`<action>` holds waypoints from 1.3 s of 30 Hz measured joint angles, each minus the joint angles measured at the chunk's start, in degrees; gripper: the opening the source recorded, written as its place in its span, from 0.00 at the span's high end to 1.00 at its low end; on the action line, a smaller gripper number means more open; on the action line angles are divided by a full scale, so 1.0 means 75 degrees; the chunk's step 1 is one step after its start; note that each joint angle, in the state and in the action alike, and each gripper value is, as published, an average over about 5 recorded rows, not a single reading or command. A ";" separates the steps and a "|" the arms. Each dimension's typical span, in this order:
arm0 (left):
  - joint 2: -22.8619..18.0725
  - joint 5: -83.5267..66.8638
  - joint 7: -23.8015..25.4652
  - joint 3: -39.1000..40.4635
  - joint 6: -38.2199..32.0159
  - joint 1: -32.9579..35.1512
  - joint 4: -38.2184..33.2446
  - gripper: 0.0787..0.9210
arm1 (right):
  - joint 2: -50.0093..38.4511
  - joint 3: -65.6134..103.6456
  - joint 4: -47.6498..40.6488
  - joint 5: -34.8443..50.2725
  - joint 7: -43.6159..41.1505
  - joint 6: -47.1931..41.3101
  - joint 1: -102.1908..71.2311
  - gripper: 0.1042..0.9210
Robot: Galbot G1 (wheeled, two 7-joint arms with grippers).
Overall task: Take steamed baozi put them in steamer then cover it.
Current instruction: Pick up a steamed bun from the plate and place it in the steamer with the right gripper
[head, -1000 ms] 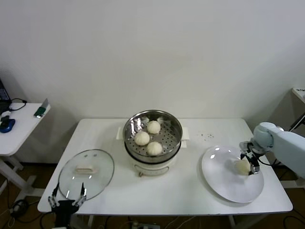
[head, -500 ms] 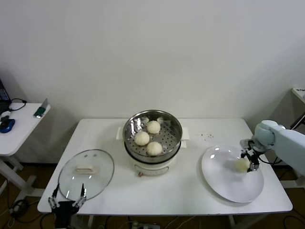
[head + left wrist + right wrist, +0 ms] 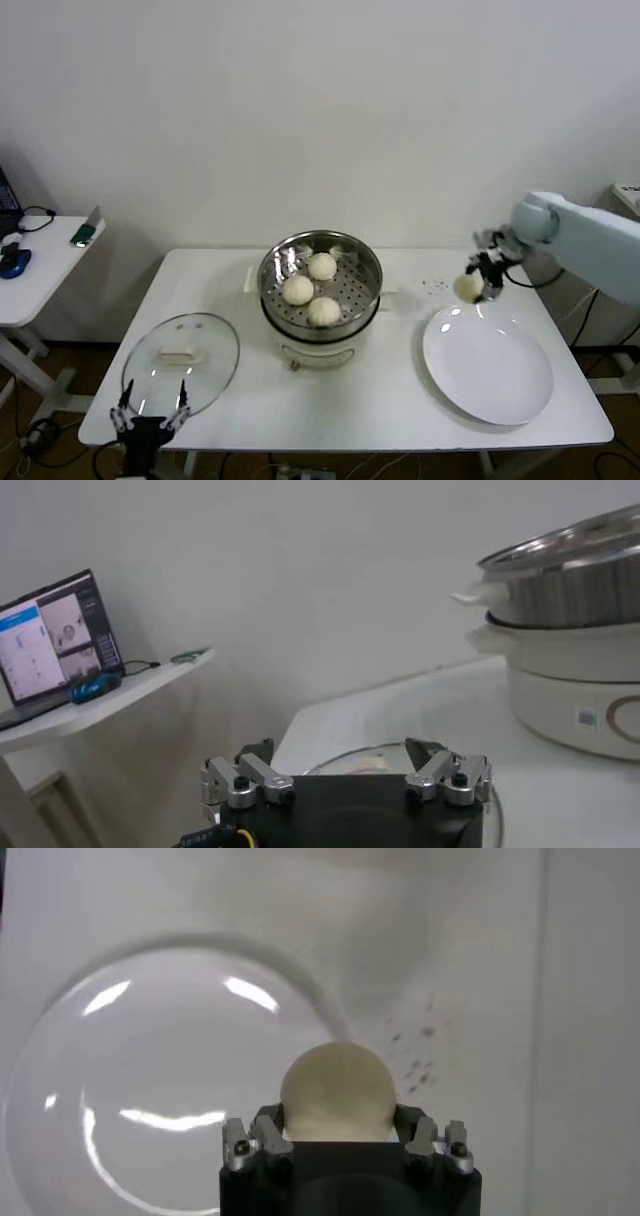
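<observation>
The steel steamer [image 3: 320,290] stands on its white base at the table's middle, with three cream baozi [image 3: 322,311] on its perforated floor. Its side also shows in the left wrist view [image 3: 570,580]. My right gripper [image 3: 478,281] is shut on the fourth baozi [image 3: 467,287] and holds it in the air above the far left rim of the white plate [image 3: 488,365]. The right wrist view shows that baozi [image 3: 337,1094] between the fingers, above the plate [image 3: 150,1078]. My left gripper [image 3: 150,415] is open and empty at the table's front left edge.
The round glass lid [image 3: 181,362] lies flat on the table left of the steamer, just beyond the left gripper, and shows in the left wrist view [image 3: 340,767]. A small side table [image 3: 40,262] with a laptop [image 3: 55,640] stands at the far left.
My right gripper has lifted the baozi off the plate and carried it up and left toward the steamer. The plate is now bare. The left arm has shifted slightly to the right.
</observation>
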 measured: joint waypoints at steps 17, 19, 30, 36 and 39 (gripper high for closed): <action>0.0154 -0.0004 0.0031 0.0247 -0.0097 0.0240 -0.0324 0.12 | 0.2572 -0.2254 0.0330 0.3832 0.0738 -0.0967 0.2357 0.28; 0.0184 -0.0020 0.0032 0.0242 -0.0100 0.0238 -0.0325 0.12 | 0.2864 -0.2372 0.0326 0.4043 0.0839 -0.1061 0.2383 0.28; 0.0257 -0.0093 0.0032 0.0199 -0.0112 0.0212 -0.0250 0.12 | 0.4009 -0.2820 0.0058 0.4517 0.1164 -0.1349 0.1951 0.28; 0.0258 -0.0099 0.0034 0.0198 -0.0095 0.0147 -0.0173 0.12 | 0.4231 -0.2881 -0.0175 0.4429 0.1246 -0.1410 0.1539 0.27; 0.0259 -0.0102 0.0035 0.0195 -0.0085 0.0107 -0.0122 0.12 | 0.4283 -0.2885 -0.0296 0.4335 0.1271 -0.1429 0.1343 0.27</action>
